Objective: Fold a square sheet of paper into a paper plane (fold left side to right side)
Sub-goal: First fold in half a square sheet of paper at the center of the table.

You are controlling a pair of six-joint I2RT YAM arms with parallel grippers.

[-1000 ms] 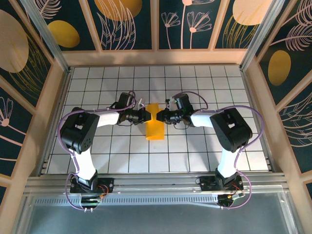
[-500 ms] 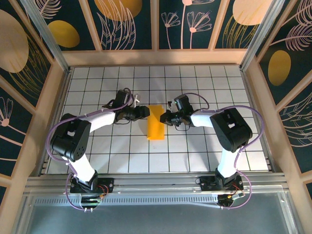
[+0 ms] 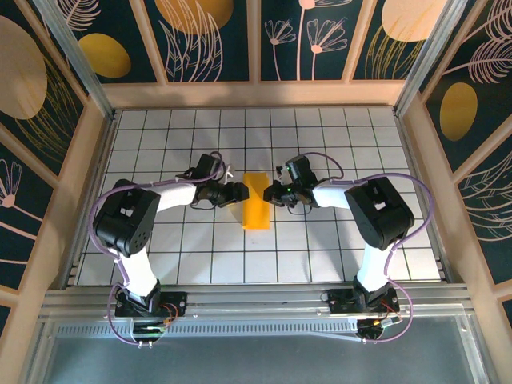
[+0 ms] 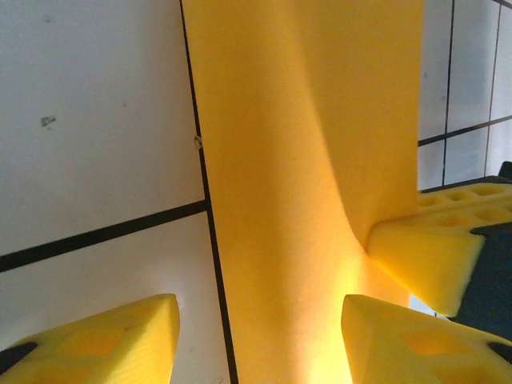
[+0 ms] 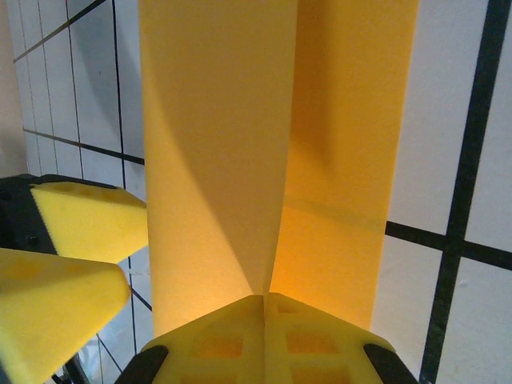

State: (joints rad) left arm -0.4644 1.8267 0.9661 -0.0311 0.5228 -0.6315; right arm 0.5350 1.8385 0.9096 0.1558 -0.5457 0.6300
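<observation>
The orange-yellow sheet of paper [image 3: 257,202] lies mid-table, folded into a narrow strip. My right gripper [image 3: 272,193] is at the strip's right edge, shut on a raised flap of the paper [image 5: 216,160]; its two pads [image 5: 264,340] meet on the crease. My left gripper [image 3: 239,191] sits at the strip's left edge, open. In the left wrist view its fingertips [image 4: 104,340] stand apart on either side of the paper [image 4: 296,160], with nothing pinched. The right gripper's yellow pad [image 4: 424,260] shows there, pressed against the paper's far edge.
The white gridded table top [image 3: 320,248] is ringed by wooden walls [image 3: 256,94]. Both arm bases [image 3: 148,300] are bolted at the near edge. The two grippers face each other a paper's width apart.
My left gripper has opened and let go of the paper, drawn back left, then come in again beside the strip. The paper now lies flatter. The right gripper has closed on the paper.
</observation>
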